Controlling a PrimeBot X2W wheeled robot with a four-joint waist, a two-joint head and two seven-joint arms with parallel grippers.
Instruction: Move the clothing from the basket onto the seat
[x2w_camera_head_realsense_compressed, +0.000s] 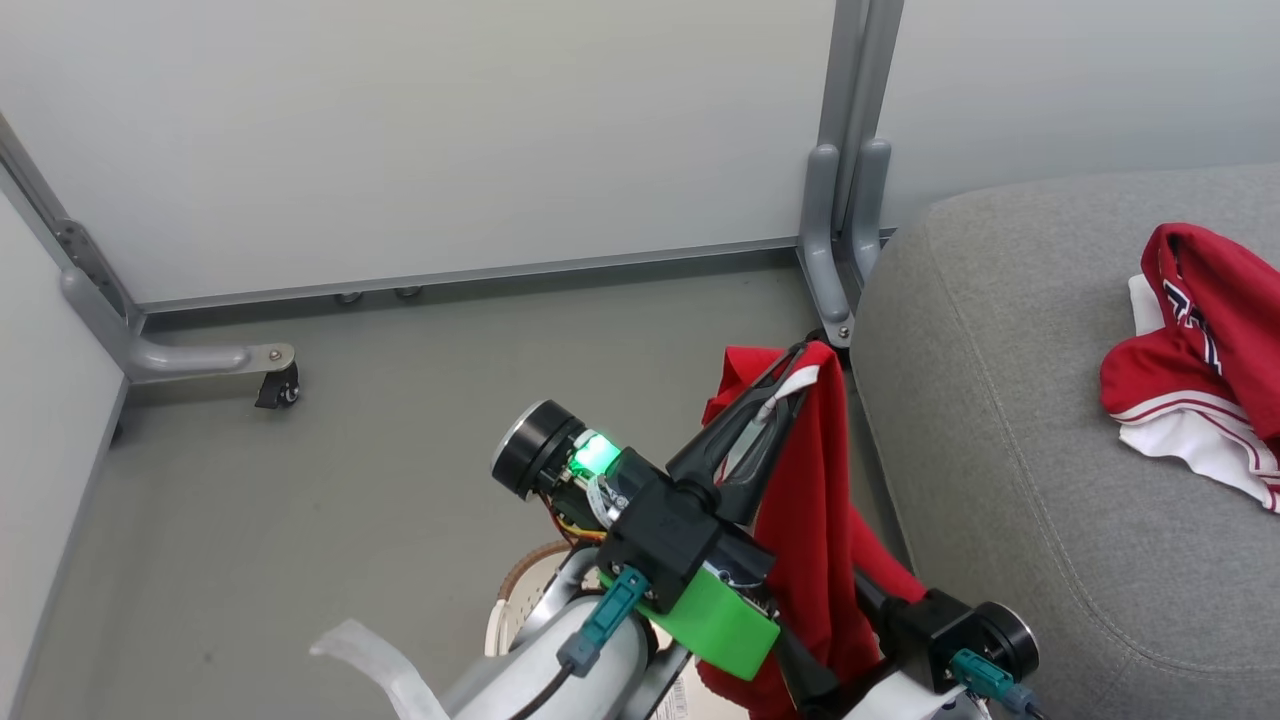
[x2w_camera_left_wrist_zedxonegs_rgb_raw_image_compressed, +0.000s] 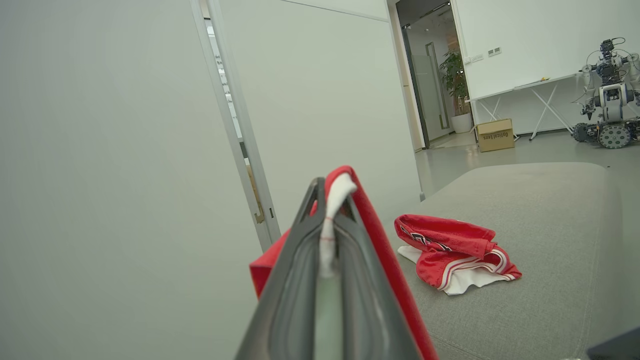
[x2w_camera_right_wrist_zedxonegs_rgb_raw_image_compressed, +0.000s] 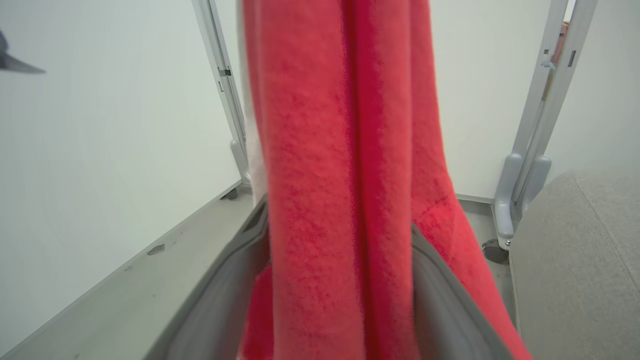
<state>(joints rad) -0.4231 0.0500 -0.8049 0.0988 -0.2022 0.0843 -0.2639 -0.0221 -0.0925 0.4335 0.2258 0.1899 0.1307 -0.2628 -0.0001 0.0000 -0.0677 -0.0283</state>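
Nearest the lens: soft red fabric garment (x2w_camera_right_wrist_zedxonegs_rgb_raw_image_compressed: 340, 150), fleecy nap, hanging in long vertical folds through the gap of the right gripper (x2w_camera_right_wrist_zedxonegs_rgb_raw_image_compressed: 337, 222). That gripper's two dark fingers stand wide apart on either side of the cloth. The cloth fills the gap, but I judge it not pinched. Left gripper (x2w_camera_head_realsense_compressed: 793, 378) sits higher, fingers pressed together on the garment's top edge, with a roll of white trim caught between the tips. The rest of the cloth drapes down from there. Cream-white perforated plastic basket (x2w_camera_head_realsense_compressed: 505, 600) with a brown woven-look rim lies below and behind the left gripper, mostly hidden by the pale forearm; contents not visible. Grey woven-fabric sofa cushion (x2w_camera_head_realsense_compressed: 1000, 450), rounded corner and stitched seam, lies just to the right of both grippers and is not yet under the load. On it, well beyond the left fingertips: crumpled red-and-white garment (x2w_camera_left_wrist_zedxonegs_rgb_raw_image_compressed: 452, 250), striped edging, dark lettering, a limp heap. Progress, judged: one piece delivered, one lifted out and in transit. Left to do: carry it across over the cushion and release. Whether more remains in the basket cannot be told.
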